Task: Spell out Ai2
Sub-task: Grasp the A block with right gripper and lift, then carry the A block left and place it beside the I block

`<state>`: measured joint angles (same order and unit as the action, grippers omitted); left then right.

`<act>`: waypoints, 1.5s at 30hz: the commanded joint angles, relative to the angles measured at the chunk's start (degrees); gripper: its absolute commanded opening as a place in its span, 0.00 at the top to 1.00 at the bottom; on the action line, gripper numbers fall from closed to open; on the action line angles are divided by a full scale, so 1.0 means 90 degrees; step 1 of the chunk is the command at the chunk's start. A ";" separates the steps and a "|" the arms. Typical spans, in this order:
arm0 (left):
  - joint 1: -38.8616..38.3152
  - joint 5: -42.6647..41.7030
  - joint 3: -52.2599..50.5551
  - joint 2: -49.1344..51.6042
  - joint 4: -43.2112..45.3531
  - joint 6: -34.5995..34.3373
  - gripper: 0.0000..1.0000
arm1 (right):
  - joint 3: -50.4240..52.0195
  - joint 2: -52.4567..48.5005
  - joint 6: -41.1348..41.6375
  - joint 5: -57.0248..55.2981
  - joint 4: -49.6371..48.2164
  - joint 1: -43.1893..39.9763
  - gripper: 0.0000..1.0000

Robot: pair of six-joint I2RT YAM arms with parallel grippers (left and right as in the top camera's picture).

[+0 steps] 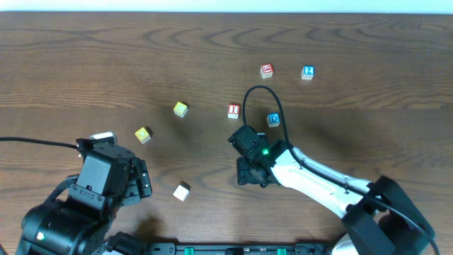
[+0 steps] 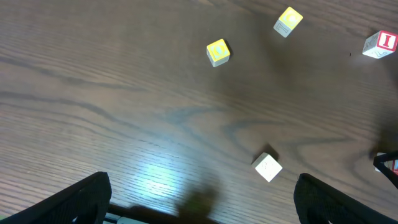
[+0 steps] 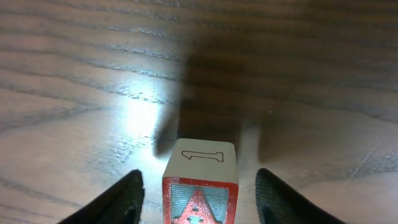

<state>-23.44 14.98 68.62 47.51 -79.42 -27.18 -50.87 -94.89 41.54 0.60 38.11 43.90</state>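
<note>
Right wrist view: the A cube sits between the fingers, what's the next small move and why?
Probably close the right gripper on the A cube: it sits centred between the fingers, with a gap showing on each side, so it isn't gripped yet.

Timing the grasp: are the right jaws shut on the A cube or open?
Open, not gripping: the right wrist view shows the A cube between the right jaws, with a gap on each side.

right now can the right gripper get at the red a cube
Likely yes: the A cube sits on the table between the fingers of the right gripper, which stand apart with a gap on each side and nothing else between them.
</note>
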 commanded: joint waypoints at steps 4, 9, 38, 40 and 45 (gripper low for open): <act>0.0019 0.0029 -0.0007 -0.0010 0.0044 -0.0027 0.05 | -0.0095 -0.0126 0.0097 0.0007 0.0005 0.0131 0.64; 0.0019 0.0027 -0.0007 -0.0010 0.0049 -0.0027 0.05 | -0.0095 -0.0126 0.0097 0.0002 -0.0002 0.0131 0.63; 0.0019 0.0022 -0.0007 0.0000 0.0080 -0.0032 0.05 | -0.3070 -0.0629 -0.1491 -0.0811 0.0146 -0.0010 0.80; 0.0019 0.0022 -0.0007 0.0000 0.0078 -0.0032 0.05 | -0.3840 -0.1166 -0.1722 -0.0816 0.0471 -0.0063 0.80; 0.0019 0.0024 -0.0007 0.0000 0.0087 -0.0032 0.05 | -0.5639 -0.2504 -0.1887 -0.0957 0.1316 -0.0153 0.80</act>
<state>-23.44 14.98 68.62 47.51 -78.74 -27.20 -96.20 -113.40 26.50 -6.52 48.47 43.22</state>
